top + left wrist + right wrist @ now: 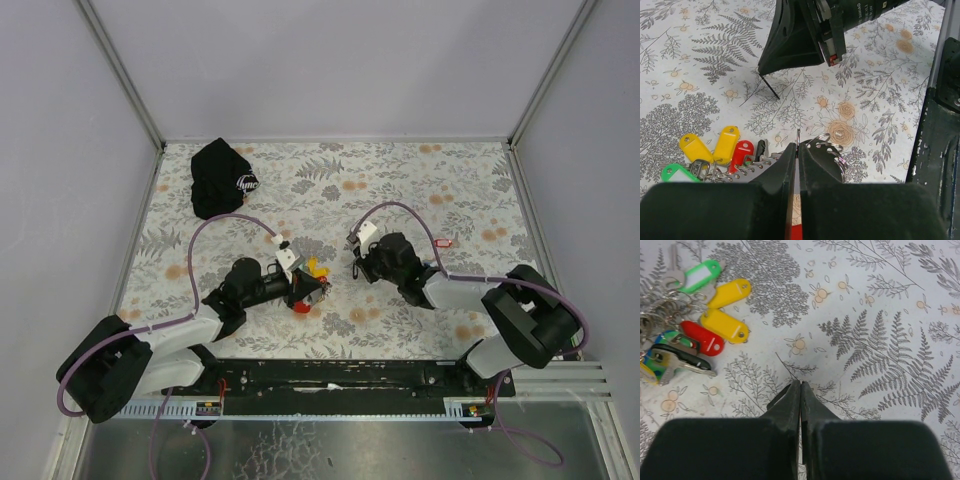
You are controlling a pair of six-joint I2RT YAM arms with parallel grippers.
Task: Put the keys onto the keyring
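Observation:
The keys (715, 150) lie in a bunch on the flowered cloth, with yellow, red and green tags. In the right wrist view the keys (715, 325) show at upper left, with a black one too. My left gripper (798, 145) is shut on the keyring (798, 134), whose thin metal edge sticks out past the tips. More ring coils (832, 149) lie just right of them, and a red piece (795, 232) shows low between the jaws. My right gripper (800, 385) is shut just above the cloth, right of the keys. A black sliver shows at its tips.
A large black cap (222, 178) with a white logo lies at the back left. A lone small red tag (447, 240) lies right of the right arm. In the top view the left gripper (318, 287) and right gripper (352, 262) are close together. Walls enclose the table.

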